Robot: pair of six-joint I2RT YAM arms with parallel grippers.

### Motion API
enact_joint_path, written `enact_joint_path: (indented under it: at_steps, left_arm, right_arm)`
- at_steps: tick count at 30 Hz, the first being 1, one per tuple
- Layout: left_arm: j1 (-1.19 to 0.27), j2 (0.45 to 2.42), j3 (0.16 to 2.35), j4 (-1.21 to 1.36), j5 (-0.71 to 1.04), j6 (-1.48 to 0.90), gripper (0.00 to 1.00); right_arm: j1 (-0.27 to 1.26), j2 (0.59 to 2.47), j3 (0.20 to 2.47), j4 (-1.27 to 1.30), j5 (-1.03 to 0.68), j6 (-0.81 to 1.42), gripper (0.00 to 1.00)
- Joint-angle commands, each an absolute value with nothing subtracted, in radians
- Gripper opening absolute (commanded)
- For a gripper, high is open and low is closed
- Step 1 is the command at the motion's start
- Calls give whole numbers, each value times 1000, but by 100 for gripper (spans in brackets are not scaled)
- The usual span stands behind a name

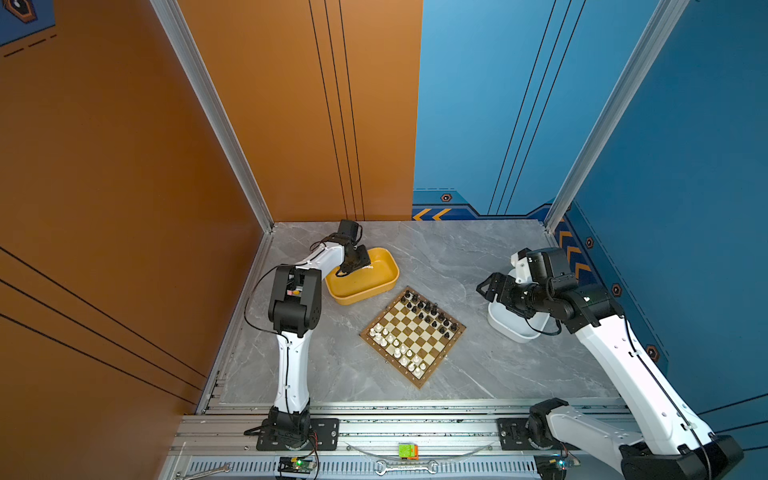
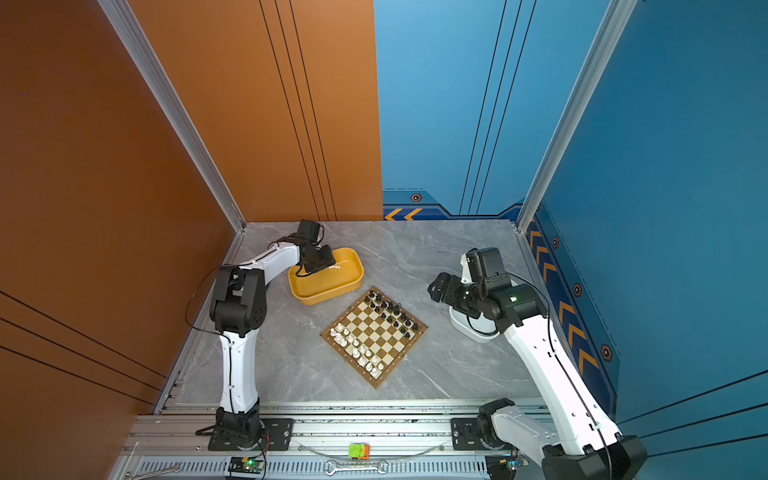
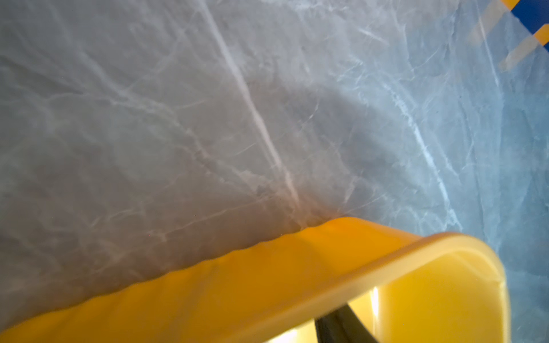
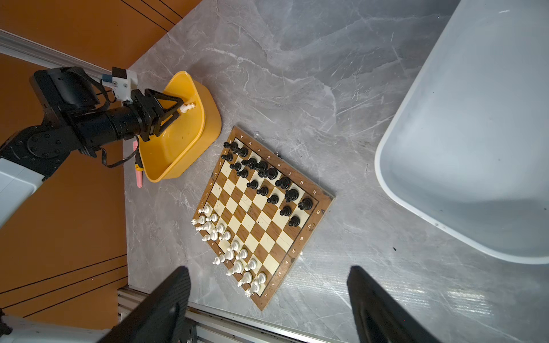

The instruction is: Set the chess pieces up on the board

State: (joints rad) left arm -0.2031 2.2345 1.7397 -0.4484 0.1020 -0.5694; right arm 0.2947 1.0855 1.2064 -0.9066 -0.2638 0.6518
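Note:
The board (image 1: 417,337) (image 2: 376,337) (image 4: 252,219) lies turned like a diamond mid-table. White chess pieces (image 1: 395,349) (image 4: 228,252) fill its near-left side and black ones (image 1: 432,316) (image 4: 267,181) its far-right side. My left gripper (image 1: 363,266) (image 2: 332,267) (image 4: 181,108) hangs over the yellow tray (image 1: 365,286) (image 4: 178,148), part open beside one white chess piece (image 4: 187,107). In the left wrist view the grey table top, a dark finger (image 3: 341,326) and the tray rim (image 3: 267,282) show. My right gripper (image 1: 484,289) (image 2: 434,286) (image 4: 267,268) is held wide open and empty above the table, right of the board.
A white tray (image 1: 515,332) (image 2: 469,328) (image 4: 475,148) sits under the right arm, with nothing seen inside. A pink object (image 4: 139,178) lies beside the yellow tray. A wrench (image 1: 405,468) and a green-orange block (image 1: 408,451) rest on the front rail. Walls close three sides.

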Motion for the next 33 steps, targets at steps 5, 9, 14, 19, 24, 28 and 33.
enact_joint_path:
  at_steps: [5,9,14,19,24,28,33]
  left_arm:
    - [-237,2302,1825,-576,-43,-599,47]
    - [-240,2312,1836,-601,-82,-621,35]
    - [-244,2316,1842,-608,-92,-629,28]
    - [-249,2303,1829,-615,-90,-623,25]
    - [-250,2287,1815,-627,-76,-617,25]
    - [-250,2223,1779,-640,-61,-580,33]
    - [-242,2108,1763,-798,-48,-488,37]
  right_arm:
    - [301,1038,1172,-911,-236,666,86]
    - [298,1018,1159,-920,-228,670,86]
    - [289,998,1149,-931,-227,667,86]
    - [276,980,1142,-942,-233,660,86]
    - [262,968,1135,-947,-249,655,86]
    - [252,967,1138,-955,-259,647,86]
    - [241,969,1162,-980,-262,631,86]
